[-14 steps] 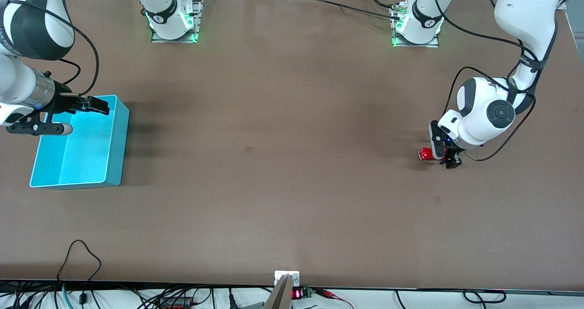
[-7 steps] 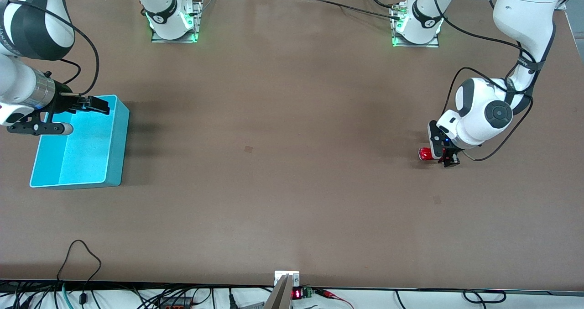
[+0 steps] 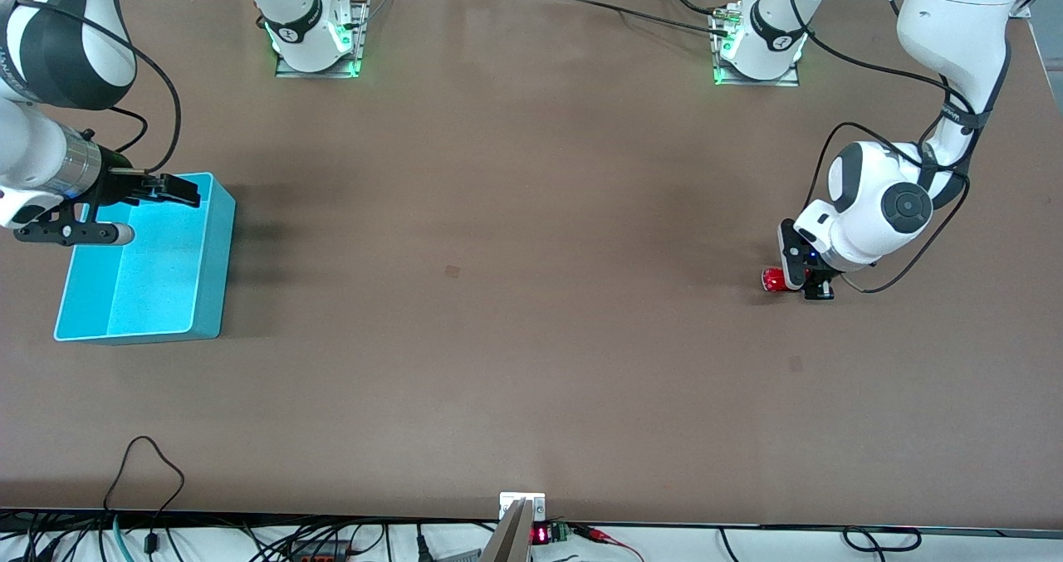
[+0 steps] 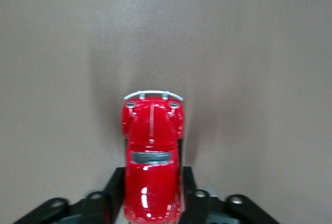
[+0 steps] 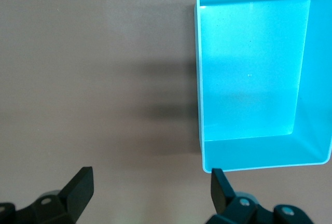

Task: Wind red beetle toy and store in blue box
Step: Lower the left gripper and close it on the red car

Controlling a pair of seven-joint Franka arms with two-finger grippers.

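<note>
The red beetle toy [image 3: 776, 280] sits on the table at the left arm's end, its glossy roof and silver bumper plain in the left wrist view [image 4: 152, 156]. My left gripper [image 3: 812, 286] is down at the table and closing on the rear half of the toy, one black finger [image 4: 115, 193] at each side. The blue box [image 3: 212, 246] stands empty at the right arm's end; the right wrist view shows its inside from above [image 5: 316, 154]. My right gripper [image 3: 170, 190] hangs open over the box's rim, holding nothing, fingers [image 5: 80, 185] wide apart.
Both arm bases [image 3: 315, 39] with green lights stand along the table edge farthest from the front camera. Cables [image 3: 145, 471] and a small display [image 3: 540, 533] lie at the nearest edge. Bare brown tabletop [image 3: 498, 255] stretches between toy and box.
My left gripper has begun closing its fingers around the red beetle toy and its wrist shifted slightly. The toy, the box and the right arm have not moved.
</note>
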